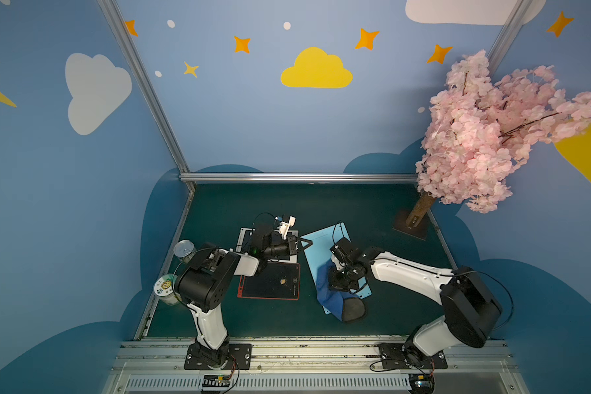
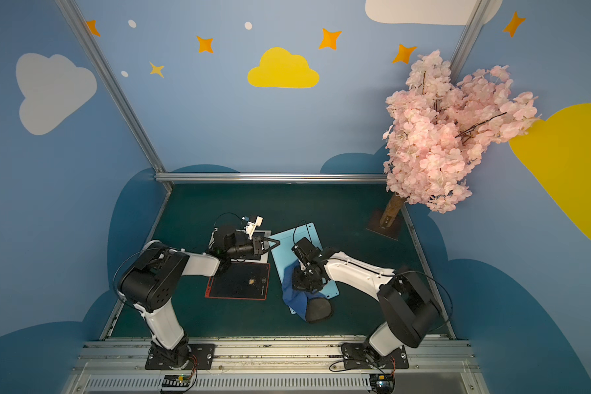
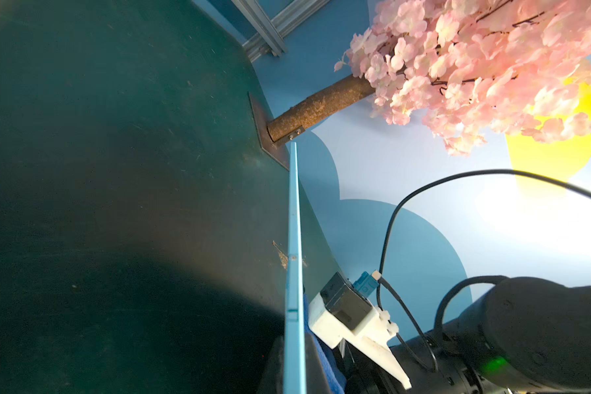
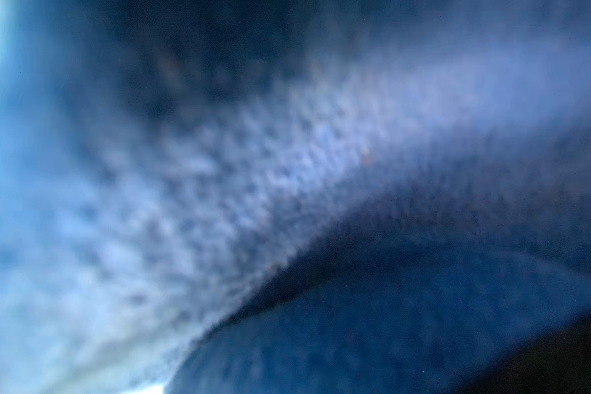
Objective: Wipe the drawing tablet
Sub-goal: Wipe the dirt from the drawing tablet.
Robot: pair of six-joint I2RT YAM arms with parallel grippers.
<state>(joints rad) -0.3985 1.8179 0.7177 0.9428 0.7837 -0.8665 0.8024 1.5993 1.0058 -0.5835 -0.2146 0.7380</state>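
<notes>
A light blue drawing tablet [image 1: 321,245] [image 2: 285,252] lies at an angle in the middle of the green table in both top views. My left gripper [image 1: 307,243] [image 2: 276,243] is shut beside its far-left corner. The left wrist view shows the tablet's thin edge [image 3: 294,238]. My right gripper [image 1: 338,285] [image 2: 302,285] points down onto the tablet, shut on a dark blue cloth [image 1: 328,295] [image 2: 296,298] that spills over the tablet's near edge. Blurred blue cloth [image 4: 253,170] fills the right wrist view and hides the jaws.
A red-framed tablet [image 1: 270,283] with a black screen and a small orange mark lies left of the blue one. A white-framed tablet [image 1: 244,235] sits under the left arm. A clear cup [image 1: 184,249] and a lidded tub [image 1: 164,288] stand at the left edge, a pink blossom tree [image 1: 492,129] back right.
</notes>
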